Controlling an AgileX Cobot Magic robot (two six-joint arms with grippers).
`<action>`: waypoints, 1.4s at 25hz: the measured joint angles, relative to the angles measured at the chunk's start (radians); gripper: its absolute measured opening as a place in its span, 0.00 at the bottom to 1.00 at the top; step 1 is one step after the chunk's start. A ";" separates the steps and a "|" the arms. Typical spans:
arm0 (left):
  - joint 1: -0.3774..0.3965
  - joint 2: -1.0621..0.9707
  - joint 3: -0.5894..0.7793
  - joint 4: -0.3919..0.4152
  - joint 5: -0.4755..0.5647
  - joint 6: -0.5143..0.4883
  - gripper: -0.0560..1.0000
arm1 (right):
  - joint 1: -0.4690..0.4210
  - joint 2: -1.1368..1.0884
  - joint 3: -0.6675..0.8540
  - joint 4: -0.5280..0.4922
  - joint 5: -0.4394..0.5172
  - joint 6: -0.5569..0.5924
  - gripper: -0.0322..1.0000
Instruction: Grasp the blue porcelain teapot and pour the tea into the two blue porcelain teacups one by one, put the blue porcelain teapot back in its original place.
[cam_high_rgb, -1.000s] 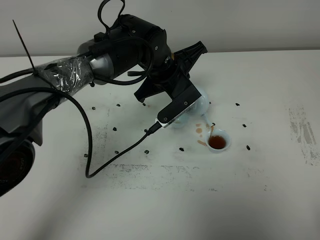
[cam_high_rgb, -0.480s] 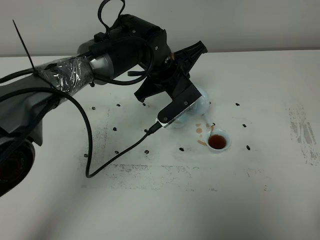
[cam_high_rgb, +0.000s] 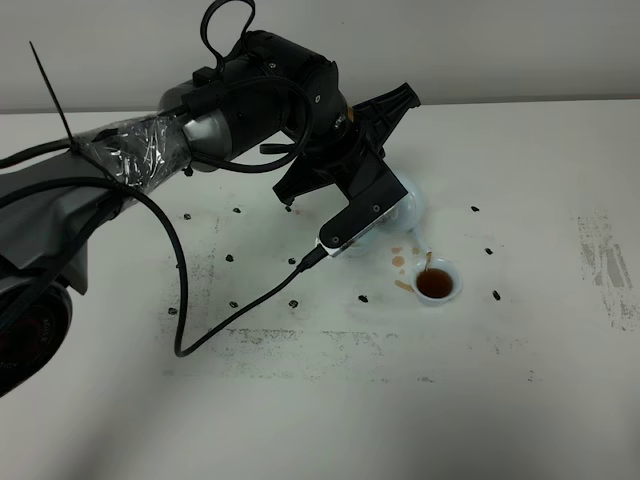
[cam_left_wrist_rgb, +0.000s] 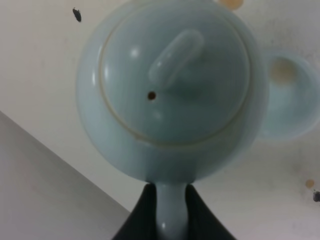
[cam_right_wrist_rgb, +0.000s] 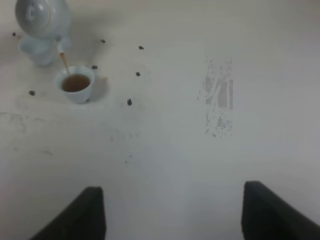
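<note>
The blue porcelain teapot hangs tilted over the white table, my left gripper shut on its loop handle. In the high view the teapot is mostly hidden behind my left wrist. A thin stream of tea runs from its spout into one teacup, which holds brown tea. The other teacup stands right beside the pot, under its body; this teacup has a faint brown patch inside. My right gripper stands open and bare, well away from the cups.
Brown tea spots lie on the table beside the filled cup. Small black marks ring the work area. A black cable loops over the table on the left. A grey scuffed patch is at the right.
My left arm has barely moved with the teapot. Tea keeps streaming into the same cup.
</note>
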 joint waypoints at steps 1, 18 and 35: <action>0.000 0.000 0.000 0.000 0.000 0.000 0.09 | 0.000 0.000 0.000 0.000 0.000 0.000 0.57; 0.000 0.000 0.000 0.000 0.000 0.000 0.09 | 0.000 0.000 0.000 0.000 0.000 0.000 0.57; 0.000 0.000 0.000 -0.094 0.016 -0.050 0.09 | 0.000 0.000 0.000 0.000 0.000 0.000 0.57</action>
